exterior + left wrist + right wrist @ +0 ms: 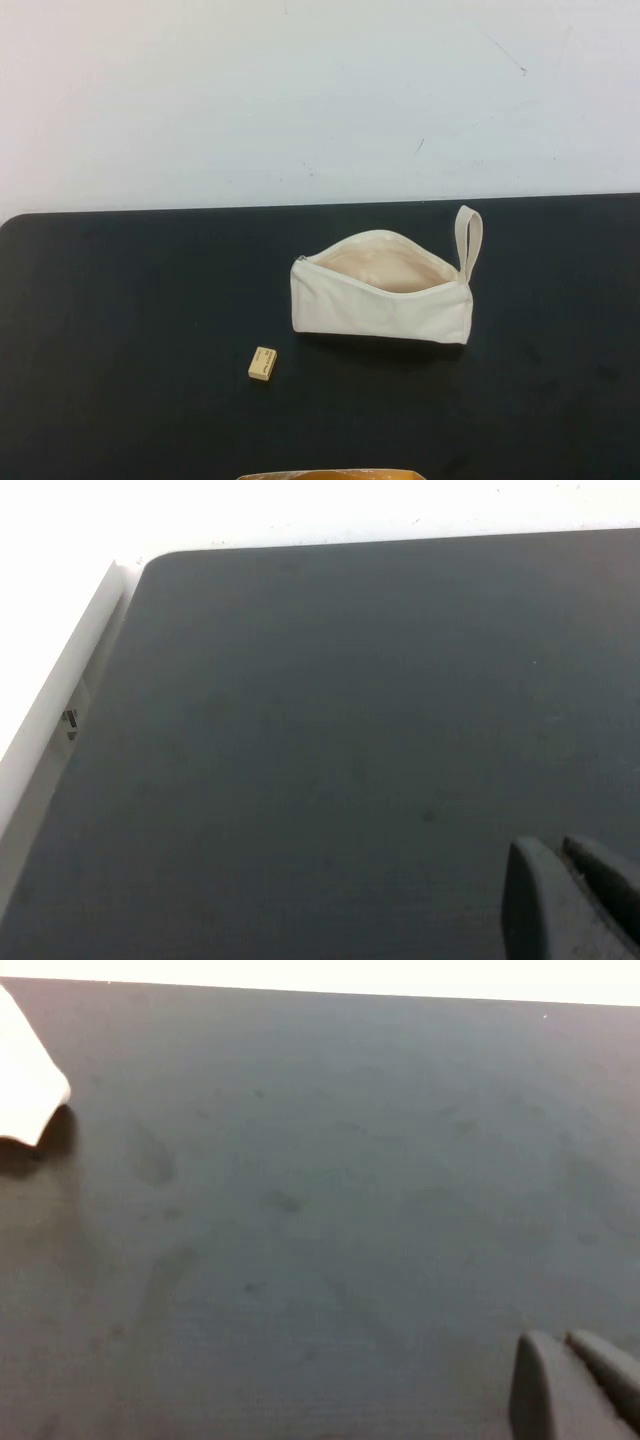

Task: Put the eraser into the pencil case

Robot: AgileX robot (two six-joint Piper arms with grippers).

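Observation:
The eraser (262, 363), a tiny tan block with faint dark print, lies on the black table in front of and to the left of the pencil case. The pencil case (382, 290) is a cream-white pouch lying unzipped, its beige lining showing and its wrist loop (468, 238) at the right end. A white corner of it shows in the right wrist view (25, 1085). Neither arm shows in the high view. My left gripper (558, 852) is shut and empty over bare table near the table's corner. My right gripper (560, 1342) is shut and empty over bare table, apart from the pouch.
The black table (120, 330) ends at a white wall behind. Its rounded corner and a white edge strip (60, 695) show in the left wrist view. A tan-orange object (330, 474) pokes in at the bottom edge of the high view.

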